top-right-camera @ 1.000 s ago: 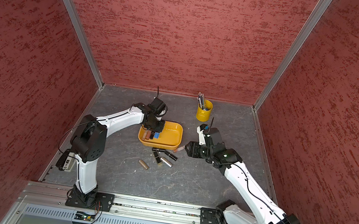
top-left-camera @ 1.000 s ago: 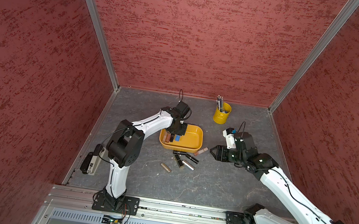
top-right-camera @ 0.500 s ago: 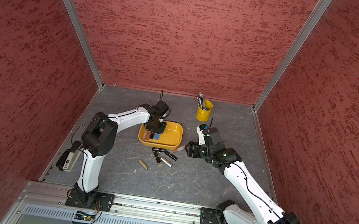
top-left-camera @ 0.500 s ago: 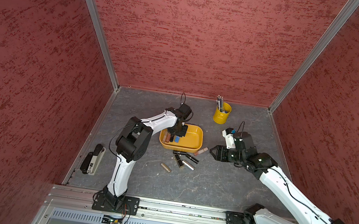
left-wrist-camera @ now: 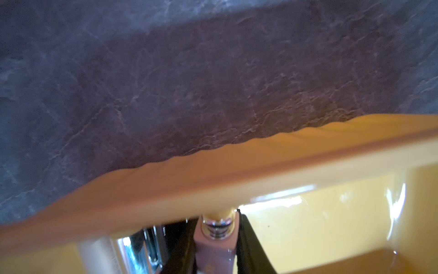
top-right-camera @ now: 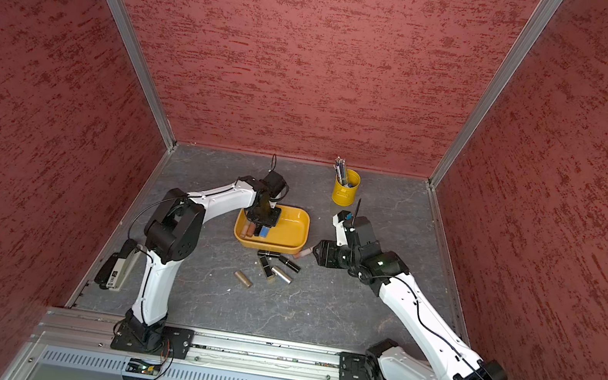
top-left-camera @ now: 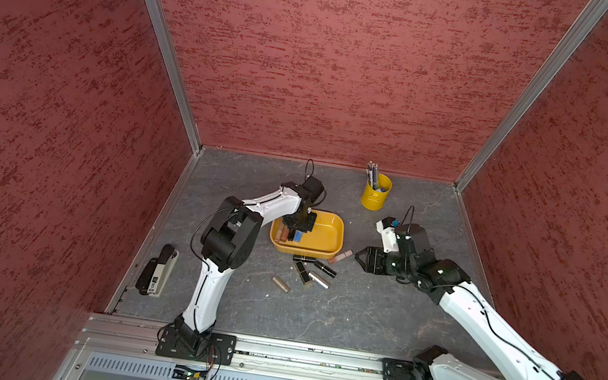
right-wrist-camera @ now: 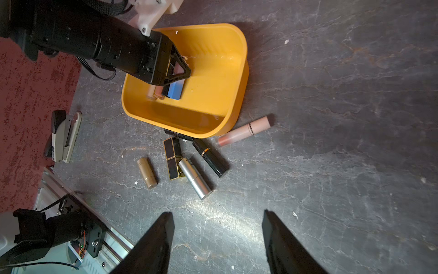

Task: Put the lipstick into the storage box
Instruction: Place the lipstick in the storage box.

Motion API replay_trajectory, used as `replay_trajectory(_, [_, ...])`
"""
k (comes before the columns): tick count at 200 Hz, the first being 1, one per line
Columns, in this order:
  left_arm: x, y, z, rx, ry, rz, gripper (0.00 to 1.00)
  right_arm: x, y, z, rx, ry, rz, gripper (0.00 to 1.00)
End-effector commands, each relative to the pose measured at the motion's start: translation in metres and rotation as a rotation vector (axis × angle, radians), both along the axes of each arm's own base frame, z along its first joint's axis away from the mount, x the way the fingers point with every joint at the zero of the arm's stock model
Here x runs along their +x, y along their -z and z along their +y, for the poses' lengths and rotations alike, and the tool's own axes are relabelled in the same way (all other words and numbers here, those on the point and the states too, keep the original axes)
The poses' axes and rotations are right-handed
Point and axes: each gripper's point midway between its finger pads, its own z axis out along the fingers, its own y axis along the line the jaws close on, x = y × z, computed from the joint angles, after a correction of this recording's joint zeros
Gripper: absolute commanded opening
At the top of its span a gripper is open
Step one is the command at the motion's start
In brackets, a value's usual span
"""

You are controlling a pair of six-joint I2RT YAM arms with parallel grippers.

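One lipstick is clamped in the closed left gripper, low inside the storage box, long axis along the fingers toward the box wall. Outside the box, right gripper part-open, empty. Judged: release next.

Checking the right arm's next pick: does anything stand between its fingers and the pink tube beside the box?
Nothing visible does: bare table lies between the open fingers of the right gripper and the pink tube; the gold-banded black lipstick lies aside.

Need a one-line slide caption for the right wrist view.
Left gripper holds a pink lipstick inside the storage box; six more tubes lie outside on the table.
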Motion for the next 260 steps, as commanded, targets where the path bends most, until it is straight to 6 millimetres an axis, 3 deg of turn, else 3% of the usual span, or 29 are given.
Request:
replay_trajectory(1, [0.004, 0.009, 0.003, 0.018, 0.004, 0.012, 0.27, -0.001, 0.006, -0.002, -0.015, -0.006, 0.007, 0.64])
replay_trajectory(41, [0.004, 0.002, 0.001, 0.005, 0.004, 0.004, 0.36, -0.001, 0.009, -0.001, -0.013, -0.006, 0.009, 0.64])
replay_trajectory(86, [0.005, -0.017, -0.005, -0.036, 0.009, -0.031, 0.37, -0.002, 0.009, -0.001, -0.006, -0.006, 0.012, 0.64])
replay_trajectory(122, [0.004, -0.068, -0.025, -0.175, 0.032, -0.122, 0.38, -0.005, 0.012, 0.002, -0.001, -0.019, 0.032, 0.64])
replay_trajectory(147, [-0.010, -0.109, -0.032, -0.320, 0.020, -0.194, 0.38, -0.008, 0.011, 0.005, 0.013, -0.029, 0.042, 0.64])
replay_trajectory(191, [-0.054, -0.151, 0.002, -0.532, -0.092, -0.266, 0.40, -0.013, 0.011, 0.024, 0.057, -0.076, 0.056, 0.64])
replay_trajectory(232, [-0.106, -0.158, 0.039, -0.634, -0.188, -0.275, 0.41, -0.017, 0.018, 0.060, 0.055, -0.158, 0.079, 0.63])
replay_trajectory(260, [-0.139, -0.162, 0.064, -0.685, -0.258, -0.307, 0.42, -0.025, 0.027, 0.097, 0.035, -0.235, 0.095, 0.63])
